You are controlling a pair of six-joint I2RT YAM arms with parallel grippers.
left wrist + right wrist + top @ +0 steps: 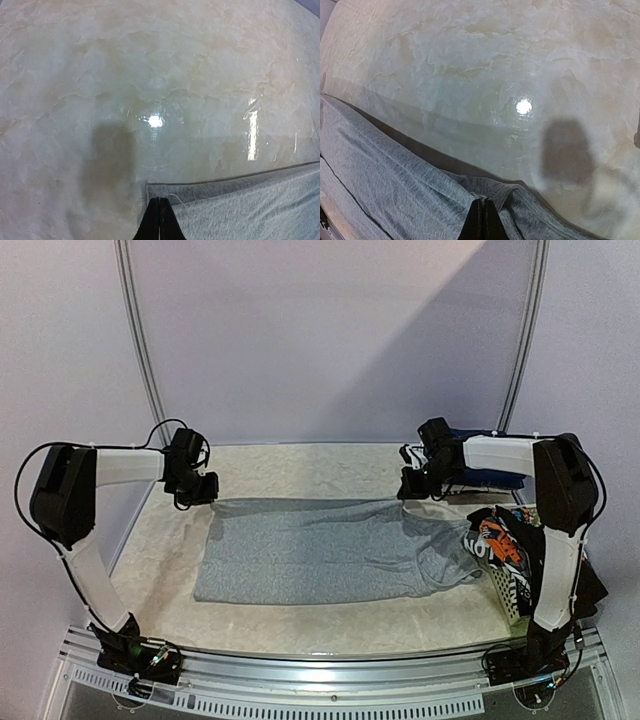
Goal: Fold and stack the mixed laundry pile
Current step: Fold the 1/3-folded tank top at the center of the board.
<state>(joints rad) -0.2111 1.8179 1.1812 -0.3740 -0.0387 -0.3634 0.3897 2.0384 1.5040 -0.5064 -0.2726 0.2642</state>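
A grey shirt [310,550] lies spread across the middle of the table. My left gripper [203,490] is shut on its far left corner [170,197], held just above the table. My right gripper [412,487] is shut on its far right edge [470,200], where the cloth bunches into a fold. An orange-black-white printed piece [500,540] and black cloth hang over a basket at the right. A navy blue piece [490,477] lies behind my right arm.
The white lattice basket [510,595] stands at the right front edge under my right arm. The table top [300,465] is pale and glossy, with bare surface behind the shirt and at the left [150,560]. A metal rail [330,665] runs along the near edge.
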